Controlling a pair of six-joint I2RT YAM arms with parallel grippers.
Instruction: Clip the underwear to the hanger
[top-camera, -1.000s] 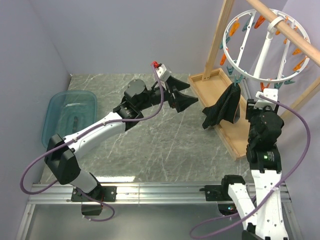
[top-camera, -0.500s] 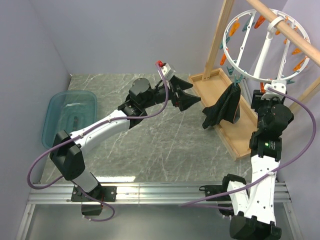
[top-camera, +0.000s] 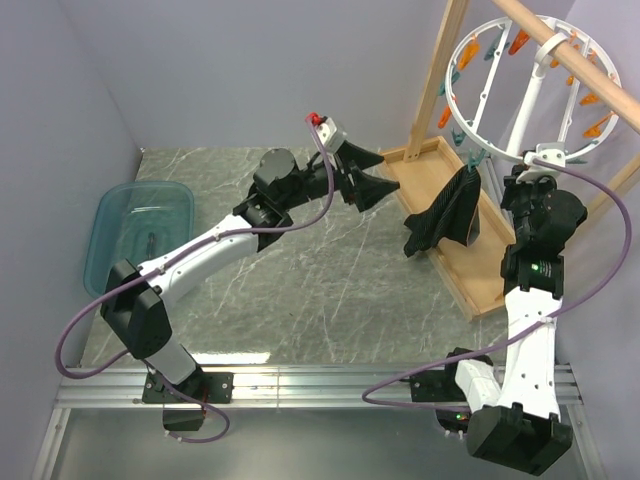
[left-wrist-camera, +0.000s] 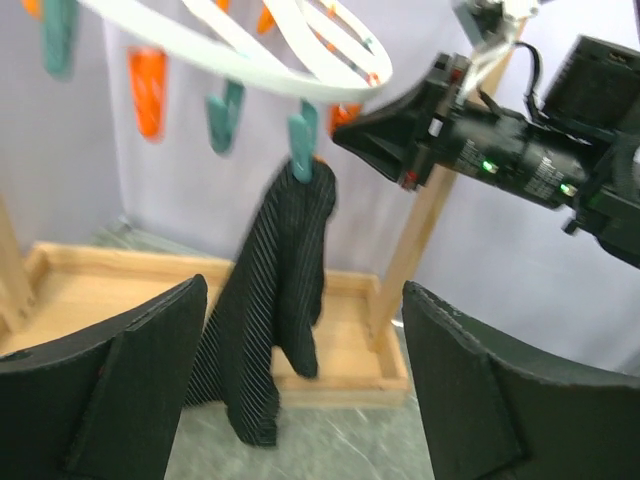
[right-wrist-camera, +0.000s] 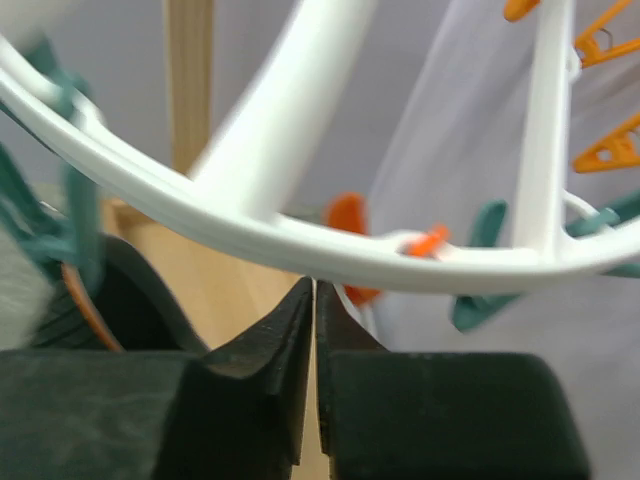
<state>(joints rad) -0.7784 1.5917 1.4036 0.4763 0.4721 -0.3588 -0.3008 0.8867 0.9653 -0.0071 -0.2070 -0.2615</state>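
Observation:
The black striped underwear (top-camera: 445, 222) hangs by one corner from a teal clothespin (left-wrist-camera: 300, 150) on the white ring hanger (top-camera: 520, 90), drooping over the wooden tray. My left gripper (top-camera: 388, 177) hovers left of it, open, with nothing between the fingers; in its wrist view the underwear (left-wrist-camera: 270, 300) shows between the jaws, some way beyond them. My right gripper (top-camera: 522, 185) is raised just under the ring's lower rim (right-wrist-camera: 300, 240). It is shut (right-wrist-camera: 315, 290) with nothing between its fingers. Orange and teal clothespins dangle around the ring.
The hanger hangs on a wooden rack whose post (top-camera: 435, 85) rises from a wooden tray base (top-camera: 470, 285) at the right. A translucent blue bin (top-camera: 140, 235) sits at the left of the marble tabletop. Purple walls close in on both sides.
My right gripper has shut and lifted closer to the ring's lower rim. The left gripper drew back a little from the underwear and its jaws narrowed slightly. The underwear still hangs the same.

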